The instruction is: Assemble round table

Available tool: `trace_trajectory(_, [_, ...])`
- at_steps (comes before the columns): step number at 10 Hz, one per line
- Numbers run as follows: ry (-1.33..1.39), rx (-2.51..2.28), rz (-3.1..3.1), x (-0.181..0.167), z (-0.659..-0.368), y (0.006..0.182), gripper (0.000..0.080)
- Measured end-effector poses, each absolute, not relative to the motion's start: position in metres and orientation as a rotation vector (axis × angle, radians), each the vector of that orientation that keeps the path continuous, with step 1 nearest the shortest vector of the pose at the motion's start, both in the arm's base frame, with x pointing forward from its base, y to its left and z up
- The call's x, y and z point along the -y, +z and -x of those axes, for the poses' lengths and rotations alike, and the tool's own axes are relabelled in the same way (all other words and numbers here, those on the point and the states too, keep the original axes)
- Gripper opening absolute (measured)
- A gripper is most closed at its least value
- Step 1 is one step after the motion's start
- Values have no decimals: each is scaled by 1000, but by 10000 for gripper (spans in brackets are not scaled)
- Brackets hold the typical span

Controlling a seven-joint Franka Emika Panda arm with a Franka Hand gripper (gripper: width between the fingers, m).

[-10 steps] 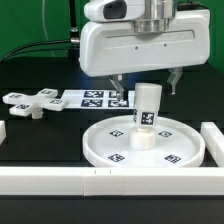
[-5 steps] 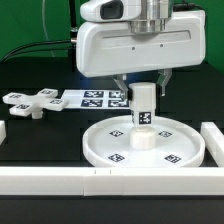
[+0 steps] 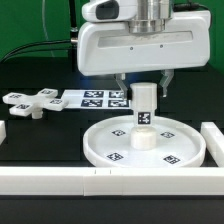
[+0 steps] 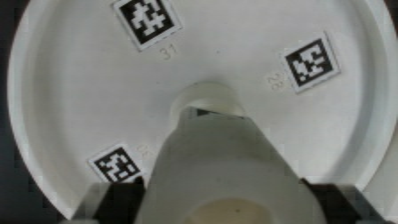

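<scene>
The round disc (image 3: 98,146) lies flat at the table's middle with its tags up. The short post (image 3: 145,118) stands upright in its centre. My gripper (image 3: 143,93) hangs straight above the post, one finger on each side of its top, shut on it. In the wrist view the post (image 4: 222,150) fills the middle. The dark pads (image 4: 118,198) press against its flanks, my gripper (image 4: 226,205) around it, with the disc (image 4: 231,40) below. The cross-shaped foot (image 3: 36,101) lies apart at the exterior view's left.
The marker board (image 3: 92,98) lies behind the disc. White border bars run along the front (image 3: 50,183), at the exterior view's right (image 3: 214,140) and at its left edge (image 3: 3,132).
My fingers have closed in from a wide spread onto the post's top. The gripper has stayed in place. The post has shifted slightly left and the disc has turned a little.
</scene>
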State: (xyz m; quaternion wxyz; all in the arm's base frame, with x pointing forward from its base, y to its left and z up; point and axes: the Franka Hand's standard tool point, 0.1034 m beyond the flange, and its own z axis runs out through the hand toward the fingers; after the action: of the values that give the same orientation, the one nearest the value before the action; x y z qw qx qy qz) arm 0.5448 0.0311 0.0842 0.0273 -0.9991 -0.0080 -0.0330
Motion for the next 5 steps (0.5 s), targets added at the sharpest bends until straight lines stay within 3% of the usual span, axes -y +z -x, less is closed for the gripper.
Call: trace_trajectory(5, [-74,-802,2921,-38,-543,84,409])
